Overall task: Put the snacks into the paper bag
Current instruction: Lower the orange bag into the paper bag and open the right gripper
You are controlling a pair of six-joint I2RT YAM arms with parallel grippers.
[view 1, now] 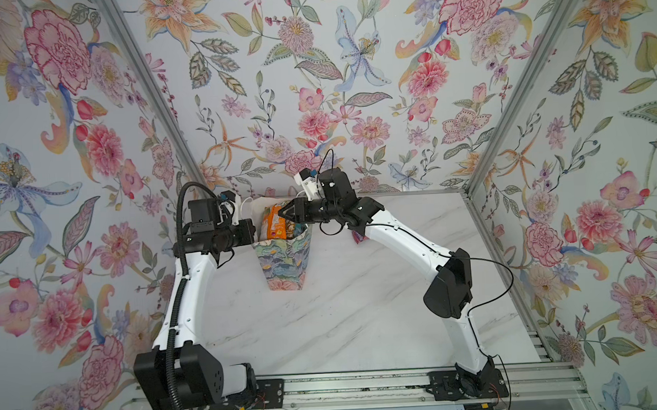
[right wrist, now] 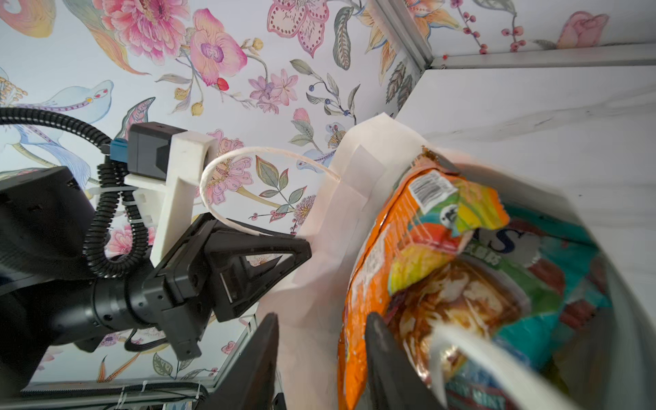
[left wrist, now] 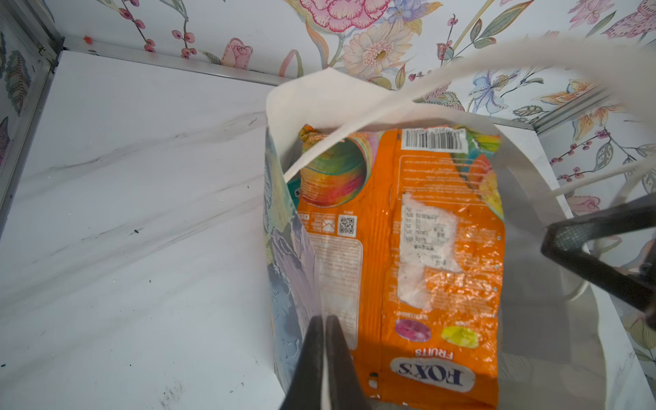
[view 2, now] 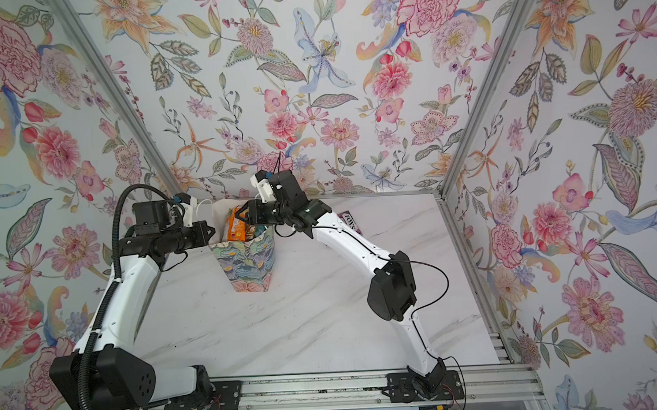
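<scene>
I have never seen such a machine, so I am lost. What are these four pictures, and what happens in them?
It is a two-armed robot at a marble-look table. Two pictures look down from above; the other two come from a camera on each wrist. The left tool is shut on the wall of the flowered paper bag. The right tool stands open at an orange FOX'S packet in the bag. A purple FOX'S packet lies on the table.

Marble table [view 1: 362,318]: paper bag [view 1: 284,267], perhaps packet [view 2: 349,221].
</scene>
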